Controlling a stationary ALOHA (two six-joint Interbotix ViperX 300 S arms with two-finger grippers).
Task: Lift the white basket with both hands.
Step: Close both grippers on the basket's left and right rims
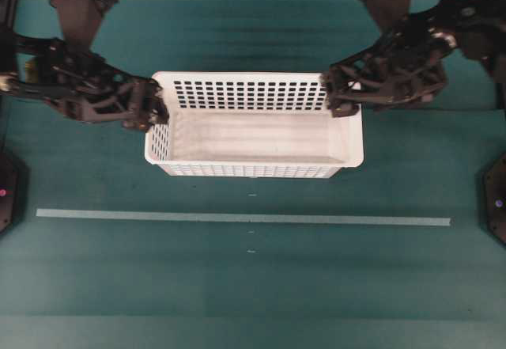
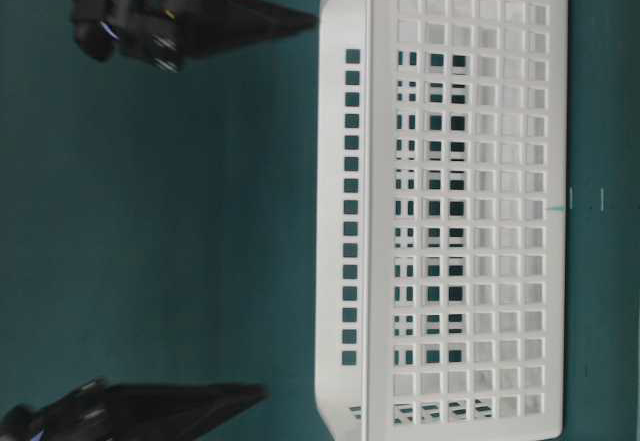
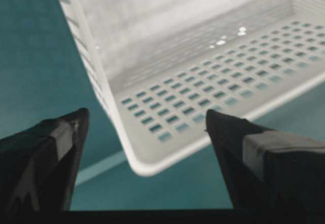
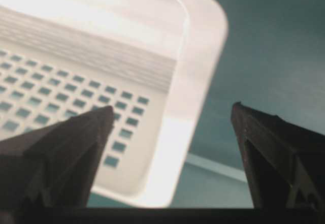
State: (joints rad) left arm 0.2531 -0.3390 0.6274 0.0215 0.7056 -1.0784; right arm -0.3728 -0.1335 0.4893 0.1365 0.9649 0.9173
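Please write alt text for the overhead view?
A white basket sits on a green table, with the open left gripper and right gripper at its far corners. A pale tape line runs below.

Item: white basket (image 1: 253, 139). Large, rectangular, white plastic, with a rolled rim, a solid floor and walls pierced by rows of small rectangular slots. Upright, mouth up, nothing inside.

Item: my left end effector (image 1: 155, 110). Black, pointed fingers spread wide, astride the rim at the basket's left short end, gripping nothing.

Item: my right end effector (image 1: 341, 100). Black, fingers likewise spread wide, astride the rim at the basket's right far corner, gripping nothing.
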